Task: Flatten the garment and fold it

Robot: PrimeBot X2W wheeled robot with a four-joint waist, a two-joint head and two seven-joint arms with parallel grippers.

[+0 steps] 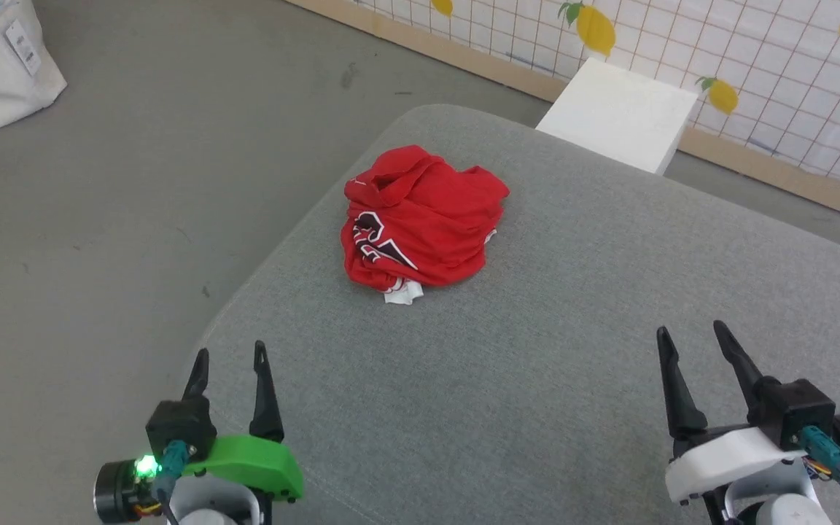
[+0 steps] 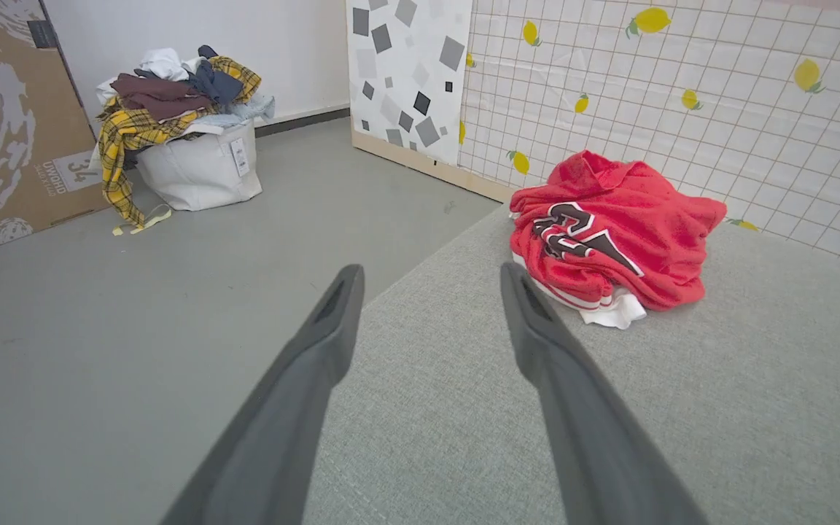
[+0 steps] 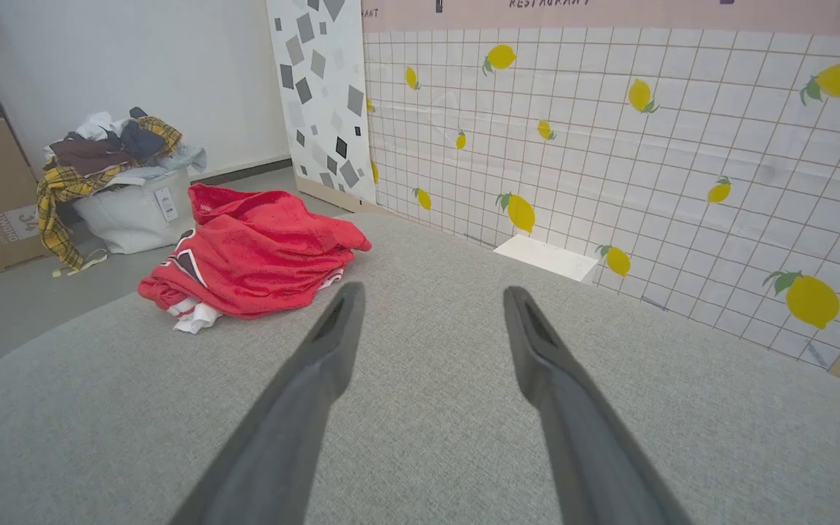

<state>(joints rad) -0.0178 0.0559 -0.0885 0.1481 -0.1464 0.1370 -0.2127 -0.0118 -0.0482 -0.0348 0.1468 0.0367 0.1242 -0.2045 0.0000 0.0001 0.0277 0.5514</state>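
Note:
The garment (image 1: 420, 219) is a red jersey crumpled in a heap on the grey fabric surface (image 1: 537, 379), toward its far left part; black white-outlined lettering and a bit of white cloth show at its near side. It also appears in the left wrist view as the garment (image 2: 613, 233) and in the right wrist view as the garment (image 3: 252, 251). My left gripper (image 1: 230, 355) stands open near the surface's front left edge, well short of the heap. My right gripper (image 1: 690, 333) is open at the front right, nothing between its fingers.
A white laundry bag (image 2: 187, 146) heaped with clothes stands on the grey floor to the left, beside a cardboard box (image 2: 4, 124). A white block (image 1: 620, 113) sits beyond the surface's far edge, against a lemon-patterned grid wall (image 3: 646, 146).

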